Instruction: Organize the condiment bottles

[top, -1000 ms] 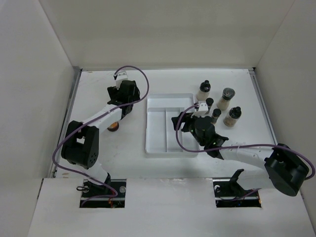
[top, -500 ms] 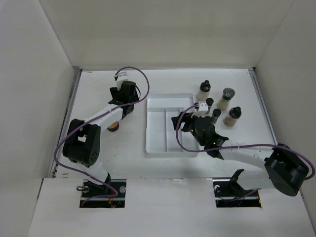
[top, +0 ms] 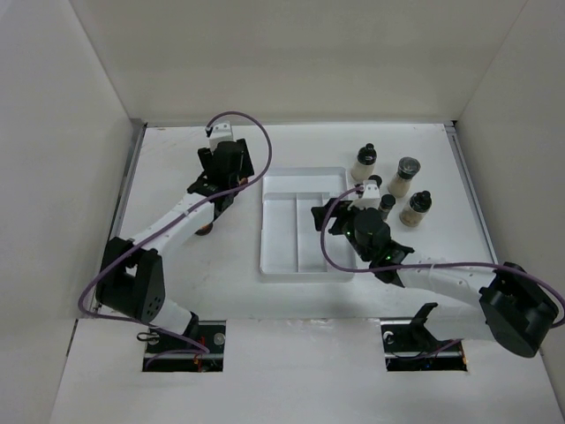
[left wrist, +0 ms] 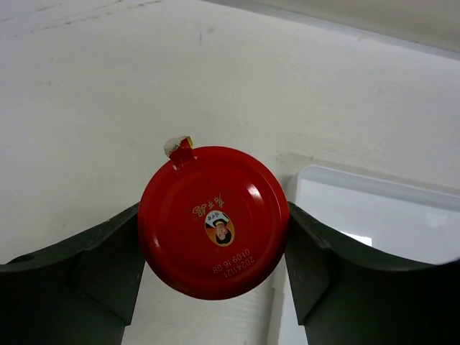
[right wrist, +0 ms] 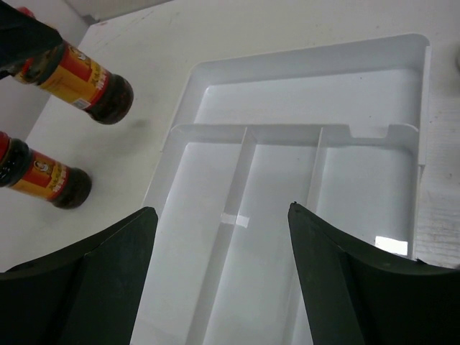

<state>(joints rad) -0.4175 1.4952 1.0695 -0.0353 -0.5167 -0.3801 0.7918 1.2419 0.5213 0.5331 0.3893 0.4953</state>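
Note:
My left gripper (top: 222, 181) is shut on a red-capped bottle (left wrist: 214, 221) with amber contents; its jaws press the cap from both sides. The right wrist view shows this bottle (right wrist: 88, 79) tilted and held left of the white divided tray (right wrist: 302, 61). A second red-capped bottle (right wrist: 44, 180) stands on the table below it and shows partly in the top view (top: 203, 228). My right gripper (right wrist: 223, 215) is open and empty above the tray (top: 300, 173). Several dark-lidded bottles stand right of the tray: a whitish one (top: 365, 162), a wider one (top: 403, 176), a brown one (top: 416, 208).
Two small dark-capped bottles (top: 374, 184) (top: 387, 203) stand close beside my right wrist. White walls enclose the table on three sides. The tray's near corner (left wrist: 374, 208) lies just right of my left gripper.
My left gripper has moved toward the back of the table with the red-capped bottle in it, the arm stretching out. My right gripper has shifted slightly over the tray.

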